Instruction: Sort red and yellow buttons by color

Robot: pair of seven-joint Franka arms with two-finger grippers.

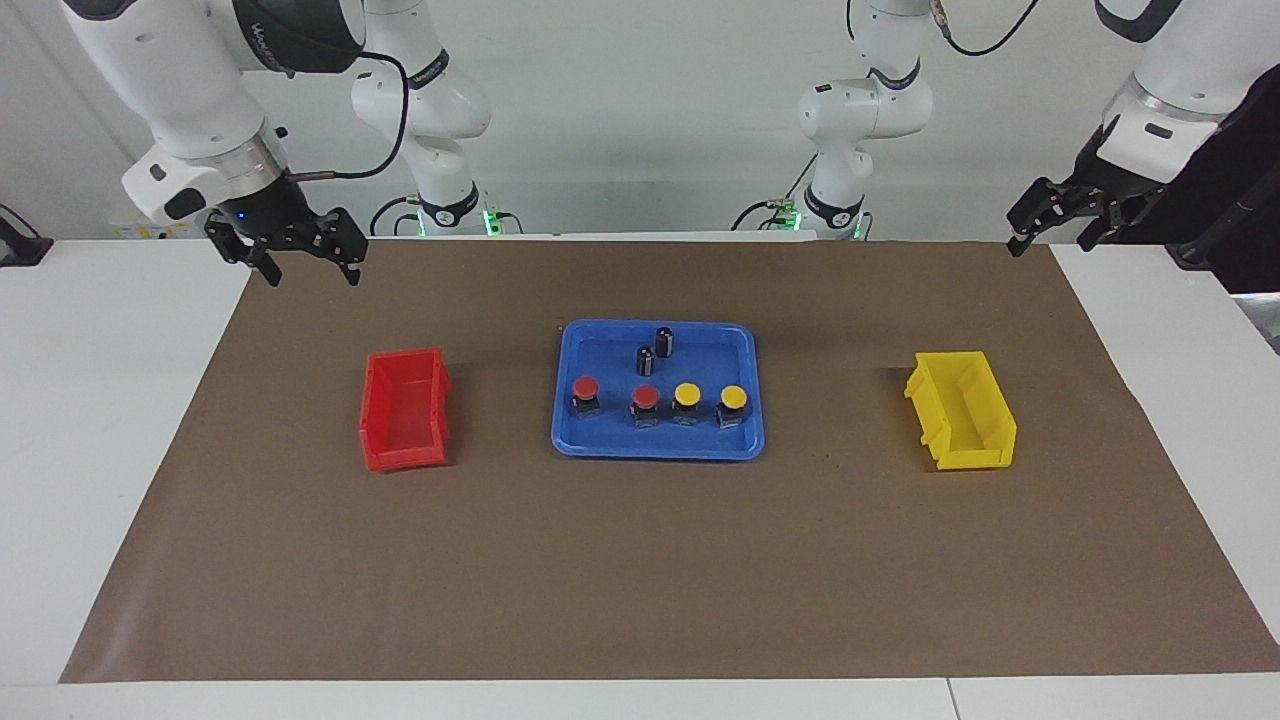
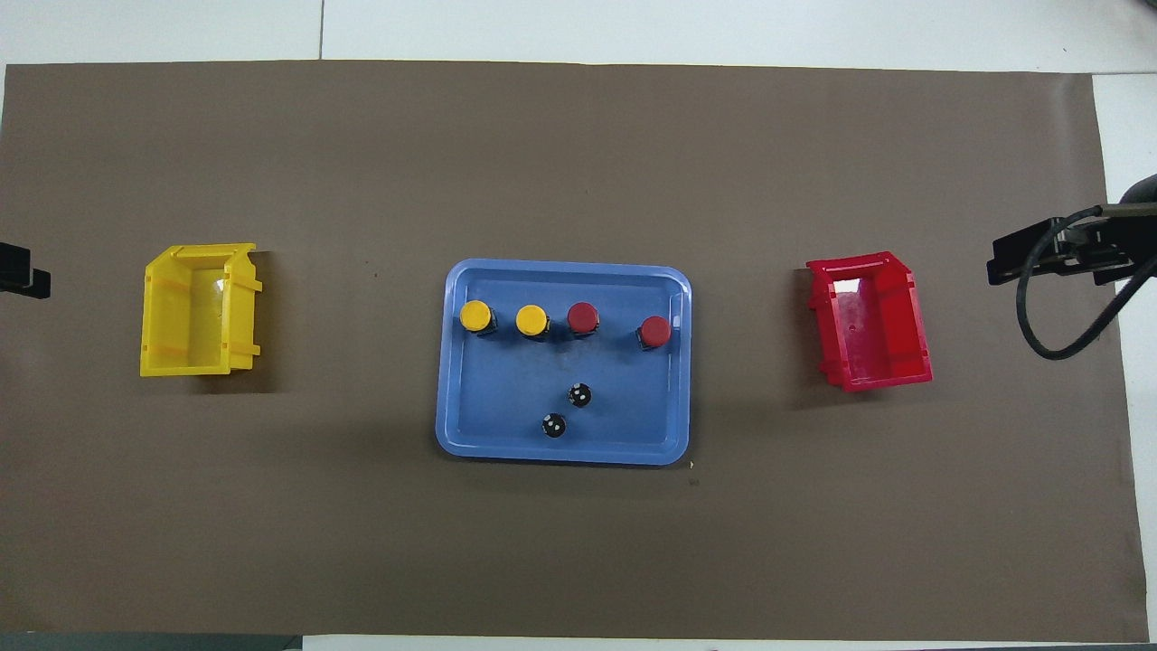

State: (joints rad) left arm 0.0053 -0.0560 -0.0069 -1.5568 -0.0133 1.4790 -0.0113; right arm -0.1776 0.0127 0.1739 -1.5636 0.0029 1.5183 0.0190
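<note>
Four buttons stand in a row in the blue tray [image 1: 655,452] [image 2: 560,455] at mid-table, along the tray side farther from the robots. Two red buttons [image 1: 585,388] [image 1: 646,397] [image 2: 654,331] [image 2: 583,316] stand toward the right arm's end. Two yellow buttons [image 1: 686,395] [image 1: 733,398] [image 2: 531,319] [image 2: 475,316] stand toward the left arm's end. My right gripper [image 1: 312,274] hangs open and empty near the middle of the mat's edge at the right arm's end. My left gripper [image 1: 1050,240] hangs open and empty near the middle of the mat's edge at the left arm's end.
Two small black cylinders [image 1: 665,340] [image 1: 645,360] [image 2: 579,394] [image 2: 554,425] stand in the tray nearer to the robots. A red bin [image 1: 372,420] [image 2: 908,312] sits toward the right arm's end, a yellow bin [image 1: 990,400] [image 2: 163,307] toward the left arm's end. A brown mat covers the table.
</note>
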